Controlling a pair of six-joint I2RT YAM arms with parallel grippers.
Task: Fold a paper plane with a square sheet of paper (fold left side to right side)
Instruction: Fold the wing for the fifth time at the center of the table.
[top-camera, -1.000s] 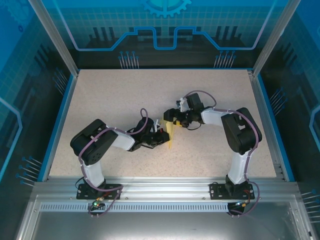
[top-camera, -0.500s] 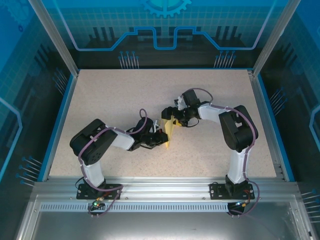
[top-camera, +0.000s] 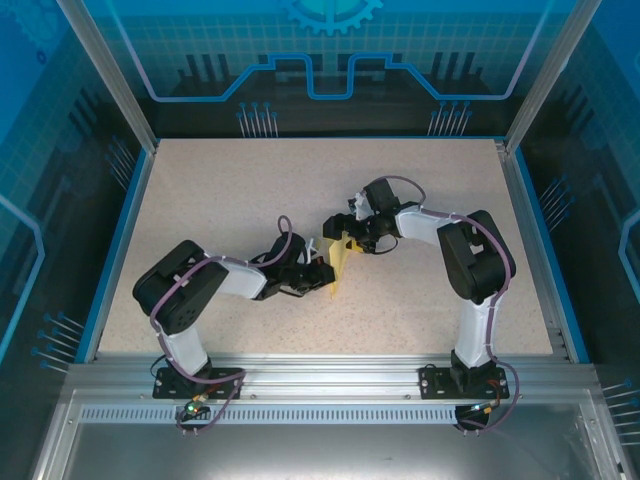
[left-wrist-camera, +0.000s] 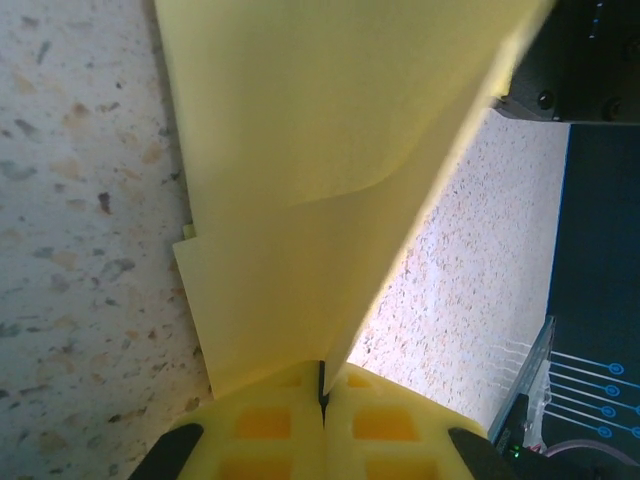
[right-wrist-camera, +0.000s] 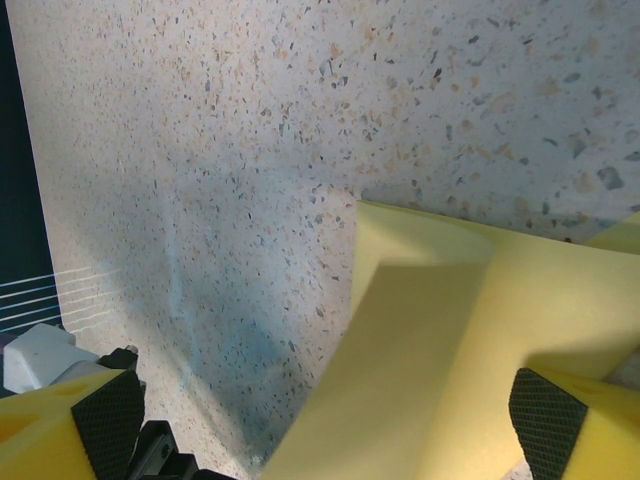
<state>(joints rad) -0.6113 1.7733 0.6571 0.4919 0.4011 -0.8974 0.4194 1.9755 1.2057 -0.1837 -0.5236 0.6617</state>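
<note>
Left tool (top-camera: 322, 277) pinches the square sheet of paper (top-camera: 340, 262) from the left, mid-table (top-camera: 220, 200). Right tool (top-camera: 341, 233) stands spread over its far end. Thin, limp, easily creased, it likely wants edge grips.

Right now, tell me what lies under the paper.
Speckled table shows around the paper and beneath its raised side. A lower layer of it peeks out at one edge. Anything the folded part covers is hidden.
</note>
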